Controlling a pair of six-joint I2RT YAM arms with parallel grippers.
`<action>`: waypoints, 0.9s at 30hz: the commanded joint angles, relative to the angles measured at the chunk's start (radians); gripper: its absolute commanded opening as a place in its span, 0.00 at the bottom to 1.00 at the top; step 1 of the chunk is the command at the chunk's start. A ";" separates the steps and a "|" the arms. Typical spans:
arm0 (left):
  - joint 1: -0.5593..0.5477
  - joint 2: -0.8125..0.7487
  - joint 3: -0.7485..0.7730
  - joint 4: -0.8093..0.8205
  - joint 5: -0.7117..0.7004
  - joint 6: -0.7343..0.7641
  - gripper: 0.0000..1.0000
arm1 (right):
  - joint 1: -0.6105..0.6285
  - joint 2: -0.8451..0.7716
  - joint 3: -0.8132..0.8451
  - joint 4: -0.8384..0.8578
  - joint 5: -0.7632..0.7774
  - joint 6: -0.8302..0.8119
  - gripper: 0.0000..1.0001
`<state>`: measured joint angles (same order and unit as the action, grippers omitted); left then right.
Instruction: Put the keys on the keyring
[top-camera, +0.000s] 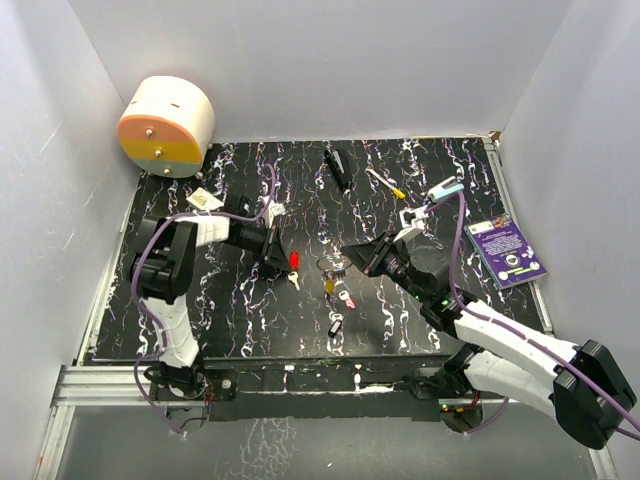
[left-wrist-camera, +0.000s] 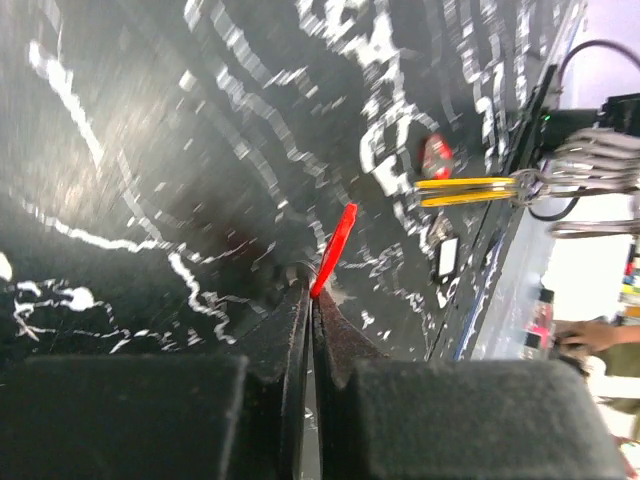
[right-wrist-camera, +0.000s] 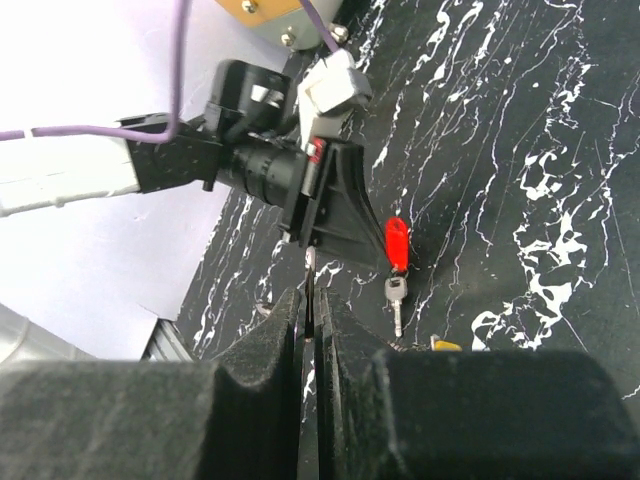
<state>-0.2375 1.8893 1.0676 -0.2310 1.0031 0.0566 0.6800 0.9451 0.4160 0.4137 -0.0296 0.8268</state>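
Note:
My left gripper (top-camera: 280, 265) (left-wrist-camera: 313, 292) is shut, pinching the edge of the red key (top-camera: 294, 259) (left-wrist-camera: 335, 248) (right-wrist-camera: 397, 243), whose silver blade points toward the near edge. Facing it, my right gripper (top-camera: 350, 262) (right-wrist-camera: 312, 295) is shut on the thin silver keyring (top-camera: 326, 266) (right-wrist-camera: 311, 262), seen edge-on between the pads. A small gap separates the two grippers. A yellow key (top-camera: 329, 286) (right-wrist-camera: 445, 346) sits just below the ring. A pink key (top-camera: 346, 298) and a black key (top-camera: 335, 326) lie on the black marbled mat (top-camera: 240, 320) nearer the front.
A cream and orange round device (top-camera: 165, 125) stands at the back left. A long black bar (top-camera: 337, 168) and a white stick with a yellow tip (top-camera: 385, 183) lie at the back. A purple card (top-camera: 508, 252) rests on the mat's right edge. White walls enclose the table.

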 joint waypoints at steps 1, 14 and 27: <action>-0.002 0.055 0.043 -0.181 -0.024 0.064 0.04 | -0.005 0.005 0.067 0.019 -0.011 -0.026 0.08; -0.004 -0.234 -0.075 0.021 -0.234 0.097 0.90 | -0.007 0.028 0.077 0.003 -0.021 -0.035 0.08; -0.230 -0.355 -0.264 0.213 -0.632 0.407 0.97 | -0.007 0.057 0.104 0.001 -0.033 -0.043 0.08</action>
<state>-0.3325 1.5539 0.8394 -0.0845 0.6056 0.3271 0.6785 1.0031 0.4519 0.3534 -0.0551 0.8028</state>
